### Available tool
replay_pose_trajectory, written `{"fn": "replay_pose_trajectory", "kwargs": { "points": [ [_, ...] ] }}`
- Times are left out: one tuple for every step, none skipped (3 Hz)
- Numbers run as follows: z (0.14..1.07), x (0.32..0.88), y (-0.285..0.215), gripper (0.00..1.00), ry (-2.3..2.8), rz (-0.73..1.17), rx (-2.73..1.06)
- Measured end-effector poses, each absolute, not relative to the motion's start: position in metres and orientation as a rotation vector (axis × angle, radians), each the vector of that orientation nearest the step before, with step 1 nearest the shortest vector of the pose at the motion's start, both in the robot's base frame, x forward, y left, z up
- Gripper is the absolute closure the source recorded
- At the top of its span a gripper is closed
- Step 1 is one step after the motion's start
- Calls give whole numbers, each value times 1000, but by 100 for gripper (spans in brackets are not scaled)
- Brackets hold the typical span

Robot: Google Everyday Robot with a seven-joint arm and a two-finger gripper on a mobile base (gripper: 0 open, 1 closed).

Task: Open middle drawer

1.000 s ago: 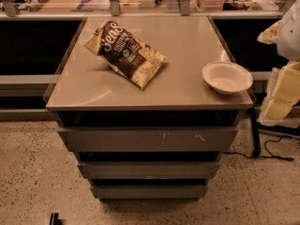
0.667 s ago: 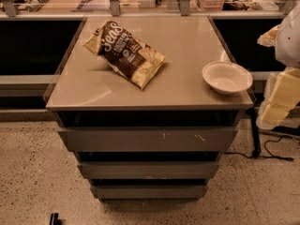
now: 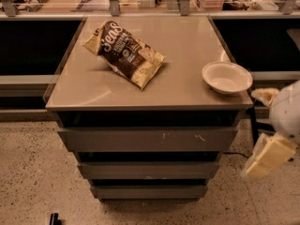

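The middle drawer is a wide, shallow grey front in the cabinet, below the taller top drawer with white scratch marks and above the narrowest bottom drawer. It sits shut, in line with the other fronts. My gripper, the cream end of the white arm, hangs at the right edge of the view. It is right of the cabinet a little above the tabletop's height and does not touch it.
On the cabinet's top lie a brown chip bag and a white bowl near the right edge. A railing and dark shelves run behind. Speckled floor lies to the left and in front. A small black object is at the bottom left.
The arm and gripper have come down along the cabinet's right side, to a little above tabletop height, and slightly leftward. The drawers, bag and bowl have not moved.
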State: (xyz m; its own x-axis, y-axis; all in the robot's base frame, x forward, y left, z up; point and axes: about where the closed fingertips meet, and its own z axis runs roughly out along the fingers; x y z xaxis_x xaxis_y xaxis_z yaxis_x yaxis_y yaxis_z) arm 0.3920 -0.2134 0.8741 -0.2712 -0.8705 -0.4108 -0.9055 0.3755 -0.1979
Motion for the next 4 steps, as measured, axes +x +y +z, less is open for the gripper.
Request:
{"fn": "replay_pose_trajectory", "kwargs": {
  "points": [
    [808,413,-213,0,2145,246,-1405],
    [804,434,-218,0,2118,210,-1348],
    [776,419,-212,0,2094,269,-1304],
    [716,402,-200,0,2051,428,-1175]
  ]
}}
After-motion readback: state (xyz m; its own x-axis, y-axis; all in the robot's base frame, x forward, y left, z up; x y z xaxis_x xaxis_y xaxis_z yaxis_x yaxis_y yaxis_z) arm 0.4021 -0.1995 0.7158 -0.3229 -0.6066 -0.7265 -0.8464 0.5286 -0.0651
